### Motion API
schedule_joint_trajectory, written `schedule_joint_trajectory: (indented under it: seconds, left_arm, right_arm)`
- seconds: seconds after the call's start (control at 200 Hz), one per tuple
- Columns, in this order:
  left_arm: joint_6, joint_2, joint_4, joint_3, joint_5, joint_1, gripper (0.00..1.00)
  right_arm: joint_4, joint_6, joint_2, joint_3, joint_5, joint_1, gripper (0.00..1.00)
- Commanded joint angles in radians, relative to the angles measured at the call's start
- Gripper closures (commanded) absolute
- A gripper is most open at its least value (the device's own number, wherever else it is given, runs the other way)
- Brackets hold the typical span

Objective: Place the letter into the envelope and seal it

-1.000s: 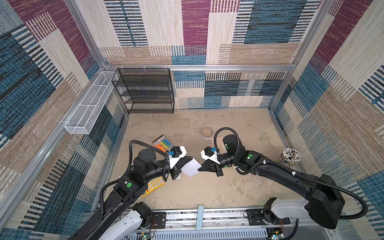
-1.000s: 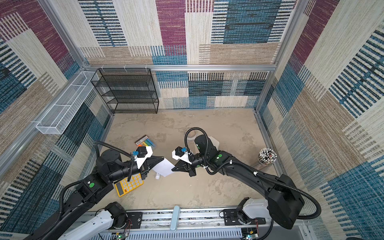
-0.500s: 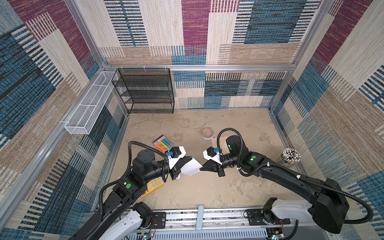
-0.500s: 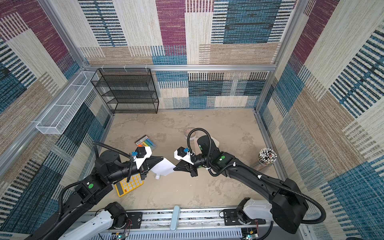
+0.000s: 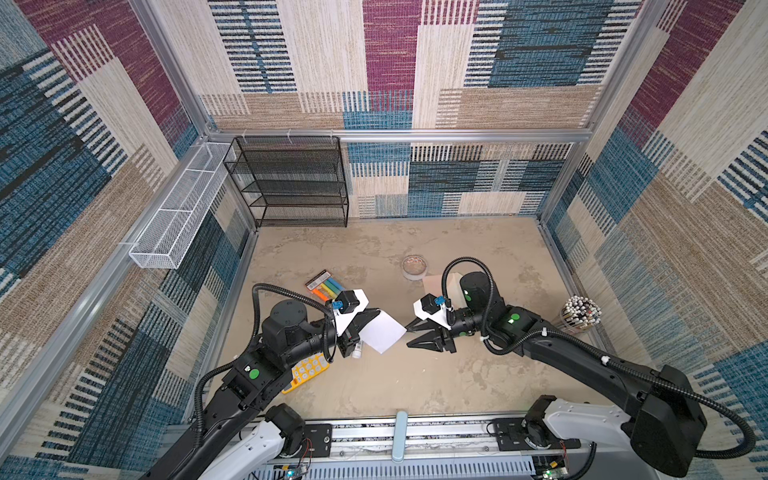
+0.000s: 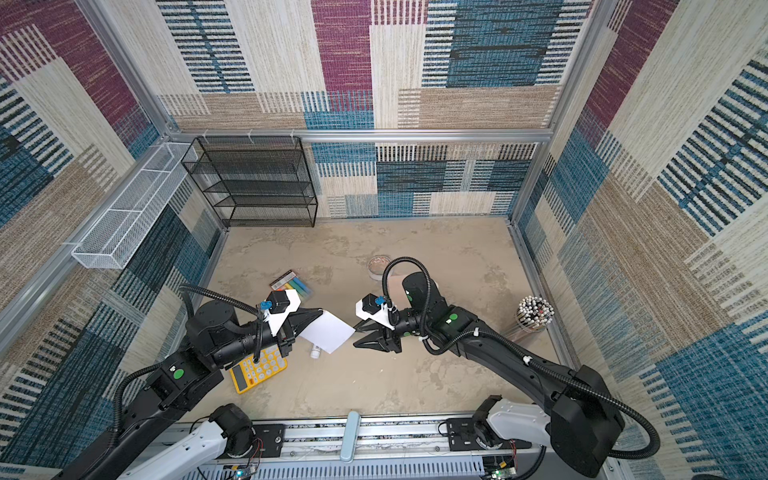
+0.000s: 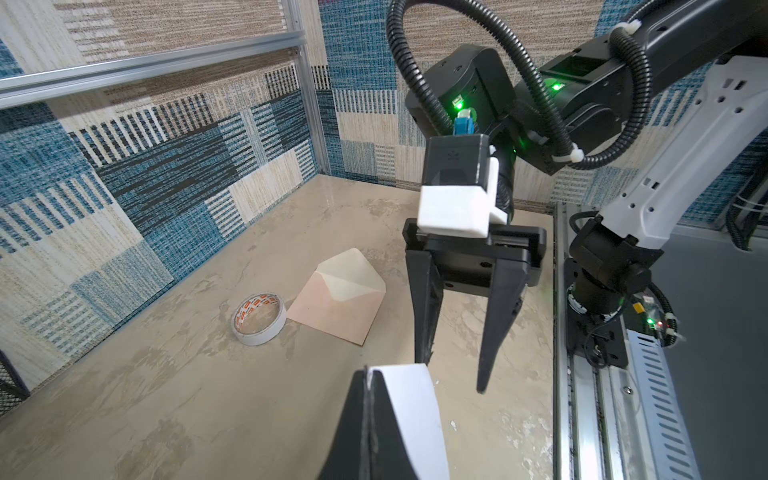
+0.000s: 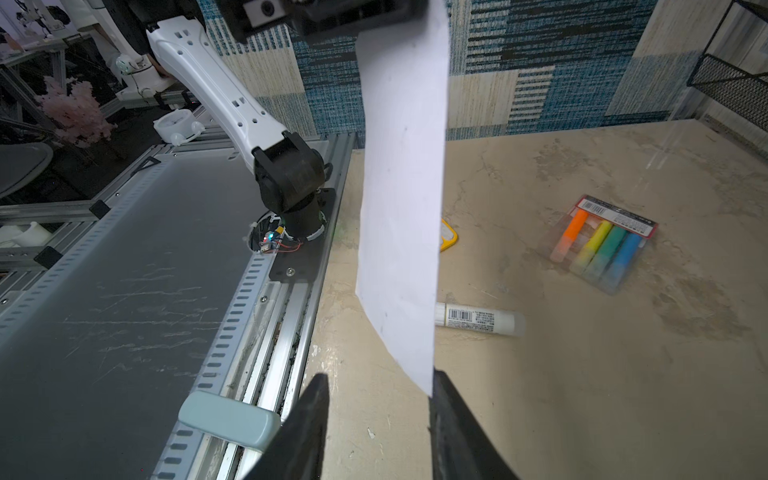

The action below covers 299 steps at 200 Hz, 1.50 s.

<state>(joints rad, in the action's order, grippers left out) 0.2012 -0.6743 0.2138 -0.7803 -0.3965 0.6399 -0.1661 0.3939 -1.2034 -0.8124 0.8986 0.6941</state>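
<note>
Two arms, one sheet: above the counter [image 5: 415, 382] my left fingers [image 5: 368, 318] pinch the letter [image 5: 384, 332] aloft by one edge, likely so my spread right fingers [image 5: 432, 344] can take its free corner. The envelope [image 7: 336, 309] lies farther back on the right, flap open.

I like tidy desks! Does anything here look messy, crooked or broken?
Nothing looks broken or spilled. The letter hangs in the air, pinched at one edge by the left gripper, with the right gripper open beside it. A glue stick lies on its side below.
</note>
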Motion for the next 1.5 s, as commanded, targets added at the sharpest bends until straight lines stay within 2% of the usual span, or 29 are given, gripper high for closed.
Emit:
schedule_joint_trajectory:
  seconds: [0.0, 0.205, 0.316, 0.491, 0.676, 0.791, 0.842, 0.907, 1.027, 1.207, 1.347, 1.493]
  left_arm:
    - [-0.004, -0.006, -0.031, -0.011, 0.021, 0.001, 1.0]
    - [-0.008, -0.024, -0.033, -0.02, 0.004, -0.001, 1.0]
    - [-0.01, -0.022, -0.03, -0.025, -0.006, 0.0, 1.0]
    - [-0.016, -0.009, -0.013, -0.033, -0.014, 0.0, 1.0]
    - [-0.06, 0.005, 0.0, -0.025, 0.024, 0.001, 1.0]
    - [-0.131, -0.003, -0.009, -0.024, 0.142, 0.0, 1.0]
    - [-0.171, -0.01, -0.015, -0.022, 0.236, 0.001, 1.0]
    - [-0.224, -0.025, -0.027, -0.015, 0.357, 0.001, 1.0]
    - [-0.333, -0.068, -0.053, -0.007, 0.497, 0.001, 1.0]
    - [-0.538, -0.196, -0.095, -0.017, 0.631, 0.0, 1.0]
    - [-0.78, -0.307, -0.059, -0.046, 0.789, -0.003, 1.0]
    - [-0.92, -0.414, -0.179, -0.026, 0.821, -0.008, 1.0]
  right_arm:
    - [-0.017, 0.016, -0.01, -0.005, 0.001, -0.002, 0.56]
    - [0.021, 0.005, -0.008, 0.0, 0.023, -0.007, 0.59]
    - [0.031, -0.003, -0.011, -0.005, 0.015, -0.011, 0.57]
    - [0.04, 0.007, -0.019, -0.011, -0.068, -0.02, 0.5]
    - [0.108, -0.01, -0.011, -0.003, -0.238, -0.024, 0.48]
    - [0.232, -0.08, 0.021, 0.043, -0.345, -0.028, 0.47]
    - [0.297, -0.12, 0.033, 0.07, -0.379, -0.028, 0.47]
    - [0.383, -0.18, 0.047, 0.103, -0.409, -0.03, 0.46]
    - [0.523, -0.288, 0.063, 0.165, -0.448, -0.03, 0.46]
    - [0.651, -0.437, 0.074, 0.24, -0.517, -0.029, 0.46]
    - [0.663, -0.473, 0.1, 0.272, -0.548, -0.029, 0.46]
    - [0.642, -0.491, 0.158, 0.302, -0.591, -0.03, 0.45]
